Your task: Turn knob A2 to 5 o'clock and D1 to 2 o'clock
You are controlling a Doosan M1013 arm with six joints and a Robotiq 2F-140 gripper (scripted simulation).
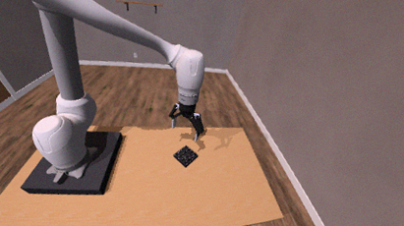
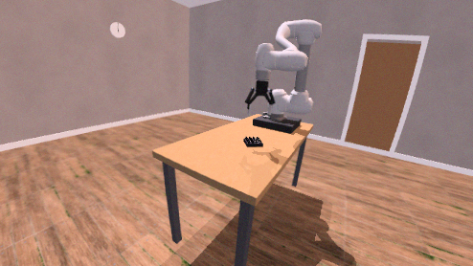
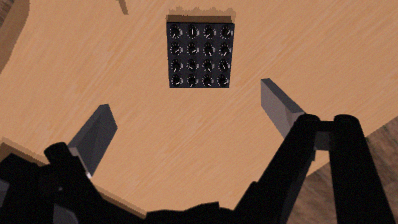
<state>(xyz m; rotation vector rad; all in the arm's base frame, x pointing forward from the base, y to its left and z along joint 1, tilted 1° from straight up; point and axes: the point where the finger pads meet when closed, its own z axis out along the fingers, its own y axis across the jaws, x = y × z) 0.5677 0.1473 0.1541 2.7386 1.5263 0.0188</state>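
The black two-fingered claw point(image 1: 185, 134) point(image 2: 260, 106) point(image 3: 186, 104) is released, its fingers spread wide above the pale wooden rectangular bench point(image 1: 148, 177) point(image 2: 215, 153) point(image 3: 150, 155), apart from the square black knob box point(image 1: 185, 156) point(image 2: 253, 142) point(image 3: 200, 57), which lies on the bench, its four rows of small round black knobs facing up

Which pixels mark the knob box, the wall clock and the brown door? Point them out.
knob box point(image 1: 185, 156) point(image 2: 253, 142) point(image 3: 200, 57): top, exterior and wrist views; its knobbed top
wall clock point(image 2: 118, 30): exterior view; its face
brown door point(image 2: 384, 96): exterior view; its panel
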